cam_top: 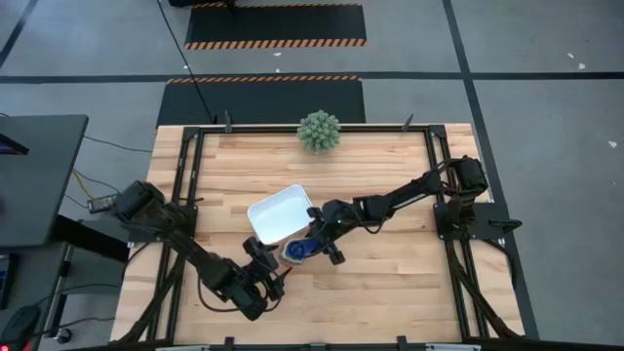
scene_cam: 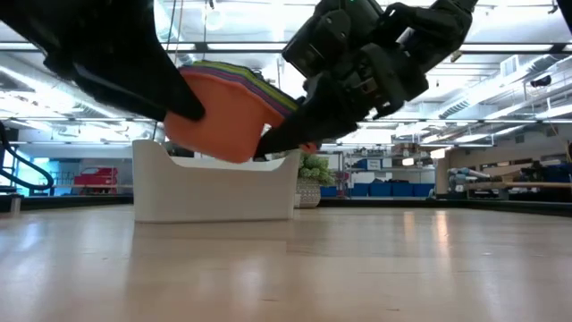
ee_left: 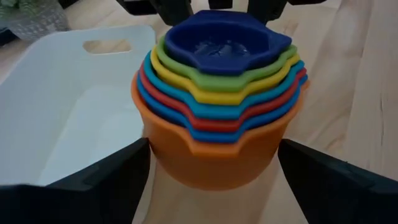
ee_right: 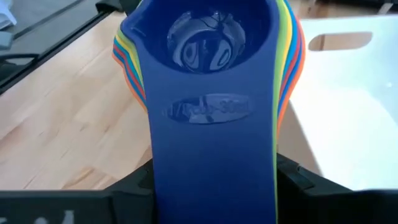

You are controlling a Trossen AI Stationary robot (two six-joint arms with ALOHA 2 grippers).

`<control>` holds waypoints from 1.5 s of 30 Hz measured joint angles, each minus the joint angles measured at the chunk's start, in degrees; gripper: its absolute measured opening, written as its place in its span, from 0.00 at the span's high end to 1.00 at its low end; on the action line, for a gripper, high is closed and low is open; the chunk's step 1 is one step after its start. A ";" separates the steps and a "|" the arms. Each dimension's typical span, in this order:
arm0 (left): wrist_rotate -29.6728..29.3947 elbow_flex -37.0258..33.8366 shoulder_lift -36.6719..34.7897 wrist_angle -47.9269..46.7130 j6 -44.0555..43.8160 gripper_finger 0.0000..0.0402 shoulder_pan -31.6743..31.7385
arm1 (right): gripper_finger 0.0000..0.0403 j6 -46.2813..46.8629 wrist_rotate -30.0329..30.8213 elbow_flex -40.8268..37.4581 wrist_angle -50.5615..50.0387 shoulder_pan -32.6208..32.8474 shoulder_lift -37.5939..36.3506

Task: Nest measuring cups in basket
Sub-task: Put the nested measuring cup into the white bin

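The measuring cups (ee_left: 217, 93) are nested in one stack, orange outermost and dark blue innermost. In the high view the stack (cam_top: 297, 251) is off the near right corner of the white basket (cam_top: 280, 214). In the low view it (scene_cam: 223, 116) hangs tilted in the air in front of the basket (scene_cam: 214, 188), which stands flat on the table. My left gripper (cam_top: 268, 265) comes from the near left and is shut on the orange cup's bowl. My right gripper (cam_top: 320, 239) reaches in from the right and is shut on the handles. My left gripper pinches the outermost orange cup's bowl (ee_left: 155, 155) between its two fingers (ee_left: 106, 180), one on each side of the wall, roughly level from the table's near left. The stack is lifted clear of the table and tilted. My right gripper has the dark blue cup's flat handle (ee_right: 211, 155) running between its two fingers (ee_right: 124, 186), which lie across it and come from the table's right. The other cups' handles lie under it; whether they are also in the hold is hidden. The stack is clear of the table.
A spiky green ball plant (cam_top: 319, 131) stands at the table's far edge, behind the basket. Black frame rails (cam_top: 185, 185) run along both sides of the table. Bare wood lies right of the basket and along the near edge.
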 joint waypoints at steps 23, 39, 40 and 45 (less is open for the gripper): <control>-0.50 0.09 -7.17 -13.74 0.10 0.12 3.19 | 0.55 -2.19 -0.33 8.17 -7.93 -4.26 -0.72; 5.04 0.07 -7.06 -18.93 4.59 0.12 11.16 | 0.55 -4.07 -3.32 8.38 -8.70 -9.10 -0.74; 5.12 0.06 -7.04 -18.93 4.96 0.12 11.58 | 0.55 -4.07 -3.95 8.39 -8.87 -9.31 -0.74; 7.67 0.00 -7.04 -18.86 6.95 0.12 14.14 | 0.55 -4.07 -4.51 8.37 -9.07 -10.36 -0.63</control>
